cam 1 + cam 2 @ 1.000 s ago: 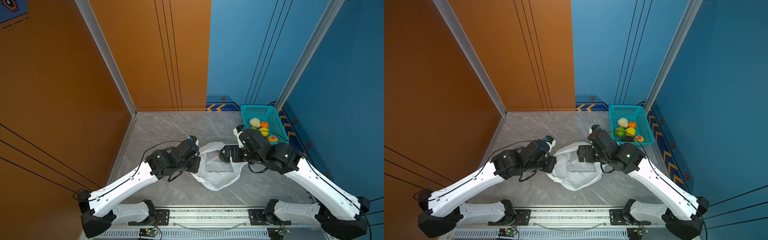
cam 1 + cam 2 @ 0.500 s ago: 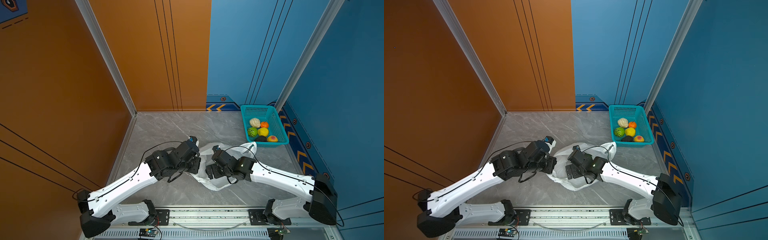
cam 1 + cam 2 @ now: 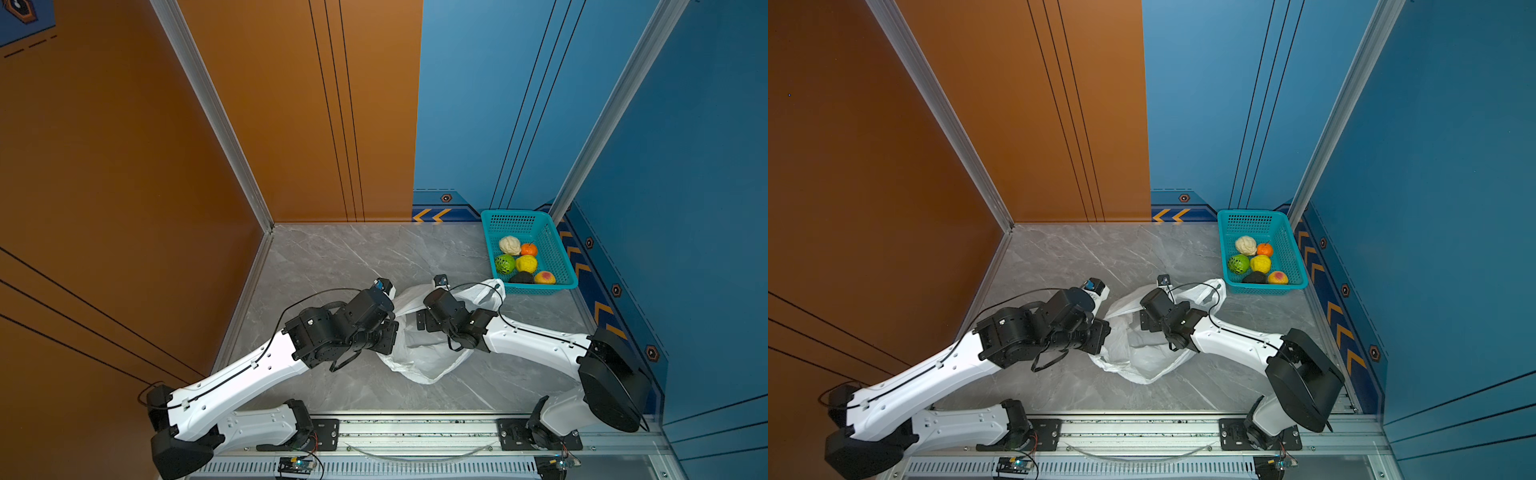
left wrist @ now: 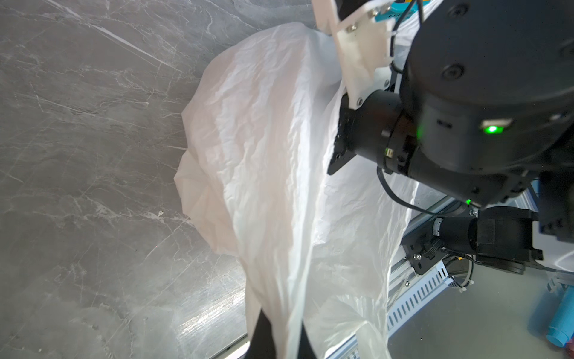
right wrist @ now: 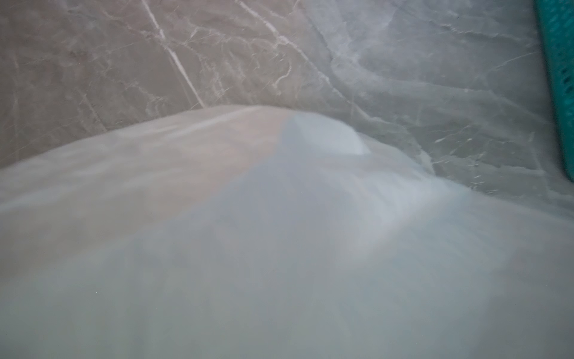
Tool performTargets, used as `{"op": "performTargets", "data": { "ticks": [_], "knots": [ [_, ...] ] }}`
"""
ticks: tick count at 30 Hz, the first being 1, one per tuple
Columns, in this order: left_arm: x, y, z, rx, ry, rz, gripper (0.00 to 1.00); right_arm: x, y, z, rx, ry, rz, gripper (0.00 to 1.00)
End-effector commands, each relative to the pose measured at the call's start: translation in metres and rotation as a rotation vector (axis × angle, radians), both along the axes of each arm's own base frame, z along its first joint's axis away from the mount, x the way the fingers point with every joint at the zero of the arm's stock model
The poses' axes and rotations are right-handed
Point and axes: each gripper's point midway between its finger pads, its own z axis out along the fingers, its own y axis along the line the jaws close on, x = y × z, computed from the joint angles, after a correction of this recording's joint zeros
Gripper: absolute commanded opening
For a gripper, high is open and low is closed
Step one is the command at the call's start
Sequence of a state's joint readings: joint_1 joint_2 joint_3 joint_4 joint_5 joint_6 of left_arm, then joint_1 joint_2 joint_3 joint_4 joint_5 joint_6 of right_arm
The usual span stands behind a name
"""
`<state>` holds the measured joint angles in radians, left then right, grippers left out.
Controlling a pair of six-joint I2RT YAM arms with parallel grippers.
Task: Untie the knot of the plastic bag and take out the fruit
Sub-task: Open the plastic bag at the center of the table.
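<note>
The white plastic bag [image 3: 419,361] [image 3: 1138,361] lies crumpled mid-table with its mouth spread between my two grippers. My left gripper [image 3: 391,332] [image 4: 281,342] is shut on a strip of the bag's edge [image 4: 264,140]. My right gripper [image 3: 420,323] [image 3: 1144,322] lies low at the bag's mouth, open, its fingers under the plastic. Bag film [image 5: 279,248] veils the right wrist view. The knot is out of view; a handle loop [image 3: 484,291] lies loose. Several fruit [image 3: 521,259] [image 3: 1256,262] sit in the teal basket [image 3: 515,214]. I see no fruit in the bag.
The basket [image 3: 1252,212] stands in the back right corner against the blue wall. Orange walls close the left and back left. A metal rail [image 3: 415,428] with both arm bases runs along the front edge. The right arm's cable [image 3: 505,320] loops above the bag.
The right arm has dropped from a raised pose near the basket to lie low at the bag's mouth. A dark fruit now shows in the basket. The left arm has held still.
</note>
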<state>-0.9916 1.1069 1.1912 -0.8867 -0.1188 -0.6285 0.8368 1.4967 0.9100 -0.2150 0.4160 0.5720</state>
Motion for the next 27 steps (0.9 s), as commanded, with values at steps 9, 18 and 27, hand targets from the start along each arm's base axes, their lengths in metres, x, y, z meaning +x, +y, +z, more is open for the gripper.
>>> {"op": "performTargets", "data": {
  "ticks": [9, 18, 27],
  "knots": [
    [-0.004, 0.003, -0.006, 0.022, 0.009, -0.009, 0.0, -0.005, -0.051, 0.049, -0.035, -0.015, -0.066, 1.0],
    [0.006, -0.001, 0.007, -0.006, -0.005, 0.024, 0.0, -0.068, -0.011, 0.043, 0.042, 0.182, 0.146, 1.0],
    [0.009, 0.003, 0.006, -0.007, 0.002, 0.053, 0.0, -0.114, 0.006, 0.034, 0.078, 0.209, 0.221, 1.0]
  ]
}}
